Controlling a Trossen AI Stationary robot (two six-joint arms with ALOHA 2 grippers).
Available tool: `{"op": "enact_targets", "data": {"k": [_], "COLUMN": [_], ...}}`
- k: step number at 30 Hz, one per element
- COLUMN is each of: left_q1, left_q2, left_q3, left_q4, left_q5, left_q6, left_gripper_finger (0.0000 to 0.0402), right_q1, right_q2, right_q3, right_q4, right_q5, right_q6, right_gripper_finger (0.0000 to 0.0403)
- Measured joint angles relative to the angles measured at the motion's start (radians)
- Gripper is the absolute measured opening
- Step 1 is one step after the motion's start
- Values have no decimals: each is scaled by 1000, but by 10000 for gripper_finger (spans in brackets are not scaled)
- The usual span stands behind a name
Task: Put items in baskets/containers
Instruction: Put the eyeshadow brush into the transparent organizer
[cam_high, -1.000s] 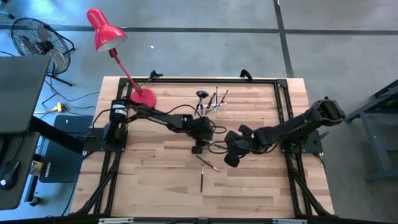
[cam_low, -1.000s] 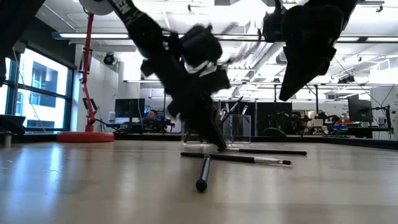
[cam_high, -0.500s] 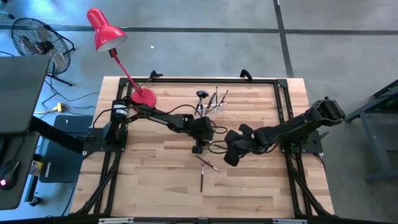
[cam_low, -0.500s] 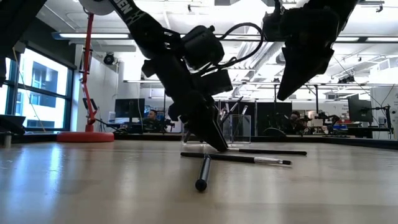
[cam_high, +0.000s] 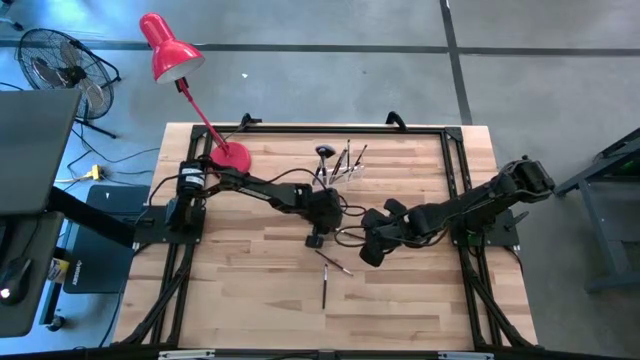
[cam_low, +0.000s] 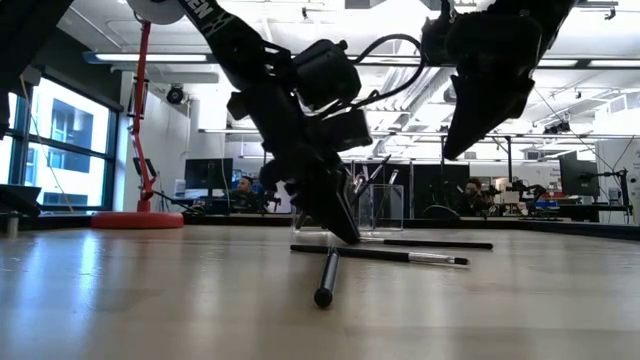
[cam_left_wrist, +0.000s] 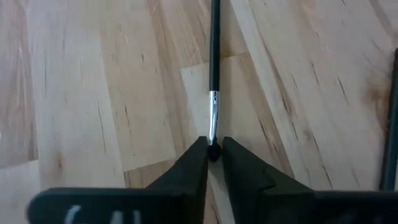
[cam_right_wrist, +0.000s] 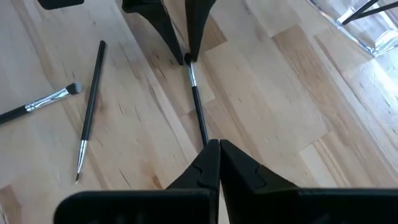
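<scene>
A thin dark-handled makeup brush (cam_left_wrist: 214, 62) with a silvery ferrule lies flat on the wood. My left gripper (cam_left_wrist: 213, 154) stands at its head end near the table's middle (cam_high: 317, 239), shut on it. My right gripper (cam_right_wrist: 214, 149) is shut and hangs above the brush's handle end, well clear of the table (cam_low: 452, 152). Two more brushes (cam_right_wrist: 90, 106) (cam_right_wrist: 37, 102) lie toward the near edge. The clear holder (cam_high: 342, 172) stands toward the far edge with several brushes upright in it. My left gripper pinches the brush's head end (cam_left_wrist: 213, 148), just past the ferrule, between its two fingertips. The fingers (cam_low: 340, 215) slant down onto it from above and lie along the brush. The brush rests on the table, its handle (cam_low: 430, 243) pointing toward the right arm.
A red desk lamp's round base (cam_high: 230, 157) sits at the far left of the table. The two loose brushes (cam_low: 380, 255) (cam_low: 327, 275) lie just nearer than the held one. Bare wood runs along the near edge and both sides.
My left gripper was blurred with motion a second ago and has since settled at the brush's head end on the table. The right gripper and the loose brushes have stayed where they were.
</scene>
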Motion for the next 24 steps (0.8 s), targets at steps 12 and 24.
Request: {"op": "enact_targets", "data": {"k": [12, 24], "left_q1": [-6, -6], "left_q2": [0, 4], "left_q3": [-1, 75], "left_q4": [-38, -153], "left_q5": [-8, -2], "left_q6": [-33, -137], "left_gripper_finger": [2, 0], "right_q1": [-1, -71], "right_q2": [0, 3], "right_q3": [-5, -182], "right_q4": [4, 295], "right_q5": [90, -53], "right_q6": [-4, -125], "right_gripper_finger": [18, 112]}}
